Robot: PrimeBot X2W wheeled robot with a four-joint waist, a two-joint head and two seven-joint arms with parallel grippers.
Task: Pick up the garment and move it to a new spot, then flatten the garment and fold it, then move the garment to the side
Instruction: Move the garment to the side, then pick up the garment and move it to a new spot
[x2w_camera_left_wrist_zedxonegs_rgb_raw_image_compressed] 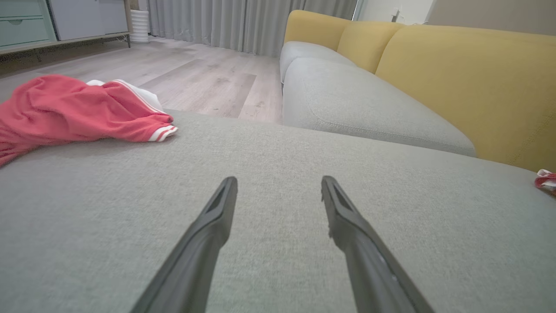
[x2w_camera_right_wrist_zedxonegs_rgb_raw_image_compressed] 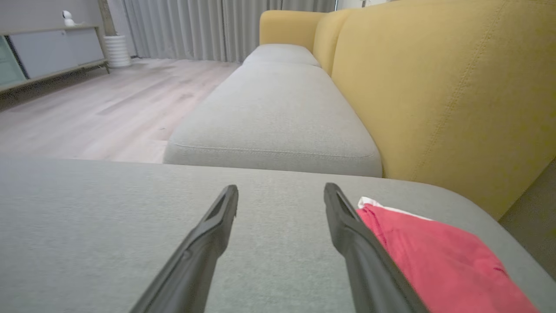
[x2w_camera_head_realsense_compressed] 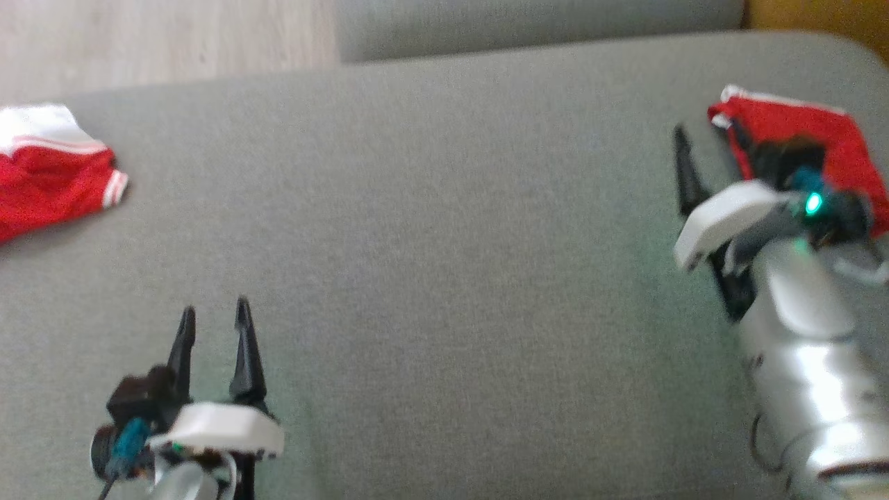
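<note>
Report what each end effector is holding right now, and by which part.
Nothing is held. The left end effector stands open over the grey cushion; the right end effector stands open beside the red garment.

Two red garments are here, the left garment [x2w_camera_head_realsense_compressed: 48,167] and the right garment [x2w_camera_head_realsense_compressed: 792,125] — and two grippers, the left gripper [x2w_camera_head_realsense_compressed: 214,307] and the right gripper [x2w_camera_right_wrist_zedxonegs_rgb_raw_image_compressed: 281,188], each with two dark fingers [x2w_camera_left_wrist_zedxonegs_rgb_raw_image_compressed: 208,234]. The sofa [x2w_camera_head_realsense_compressed: 444,208] has three grey seat cushions [x2w_camera_right_wrist_zedxonegs_rgb_raw_image_compressed: 269,117] and three yellow back cushions [x2w_camera_right_wrist_zedxonegs_rgb_raw_image_compressed: 434,87]. Beyond stand one white ribbed cylinder [x2w_camera_right_wrist_zedxonegs_rgb_raw_image_compressed: 117,50] and one low cabinet [x2w_camera_right_wrist_zedxonegs_rgb_raw_image_compressed: 52,52].
</note>
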